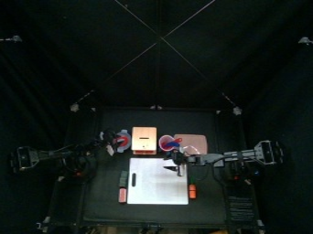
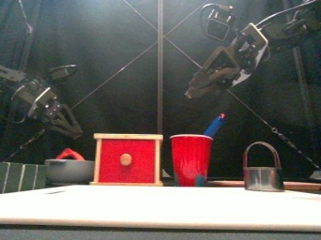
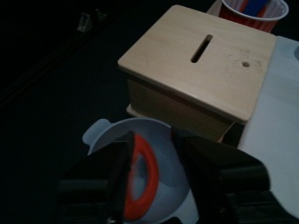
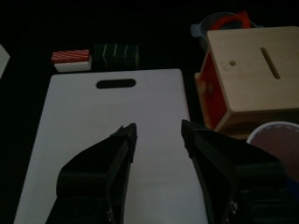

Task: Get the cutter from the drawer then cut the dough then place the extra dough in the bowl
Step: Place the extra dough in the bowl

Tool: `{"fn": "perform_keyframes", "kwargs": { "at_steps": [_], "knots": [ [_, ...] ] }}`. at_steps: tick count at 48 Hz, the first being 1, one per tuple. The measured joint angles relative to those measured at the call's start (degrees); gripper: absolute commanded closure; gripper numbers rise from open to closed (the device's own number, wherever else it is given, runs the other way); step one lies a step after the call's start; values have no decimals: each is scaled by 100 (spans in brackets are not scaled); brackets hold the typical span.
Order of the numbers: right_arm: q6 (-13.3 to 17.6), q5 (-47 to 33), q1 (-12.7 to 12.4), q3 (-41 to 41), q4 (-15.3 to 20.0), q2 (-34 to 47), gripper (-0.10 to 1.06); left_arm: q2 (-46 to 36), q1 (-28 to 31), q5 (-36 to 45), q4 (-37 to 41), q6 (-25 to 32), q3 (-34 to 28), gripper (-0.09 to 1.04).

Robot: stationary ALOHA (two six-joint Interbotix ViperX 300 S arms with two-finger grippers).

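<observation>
Seemingly all but finished — the dough ring [image 3: 142,179] lies in the bowl [image 3: 100,133] at the box's [image 3: 205,66] nine o'clock, with the cutter [image 2: 261,170] out. Above the bowl the left end effector [image 3: 153,157], above the board [image 4: 111,153] the right end effector [image 4: 158,131] — both apart, empty.

A robot lab booth — black curtains [image 1: 73,64] closing in a small black table [image 1: 101,207].

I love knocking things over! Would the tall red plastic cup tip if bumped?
Probably, if bumped near its rim: the tall red plastic cup stands narrower at its base. The blue toy knife leaning out could rattle or fall.
</observation>
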Motion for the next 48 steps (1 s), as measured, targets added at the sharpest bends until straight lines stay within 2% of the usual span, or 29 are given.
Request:
{"fn": "perform_keyframes", "kwargs": {
  "at_steps": [6, 13, 24, 34, 41, 48],
  "knots": [
    [-9, 0, 0, 0, -9, 62, 15, -62, -105, 0, -316, 26, -9, 8],
    [-26, -88, -9, -79, -9, 70, 15, -79, -589, 0, -105, 26, -97, 8],
    [-70, -668, -9, -220, -9, 70, 15, -79, -1916, -193, 483, 0, -404, 12],
    [-35, -1011, -167, -220, -18, 211, 15, -79, -3006, -650, 870, 0, -492, 18],
    [-26, -1090, -255, -220, -18, 299, 15, -79, -3331, -1002, 1125, 0, -492, 18],
    [-9, -1090, -272, -211, -9, 334, 15, -79, -3375, -1169, 1230, 0, -492, 18]
  ]
}}
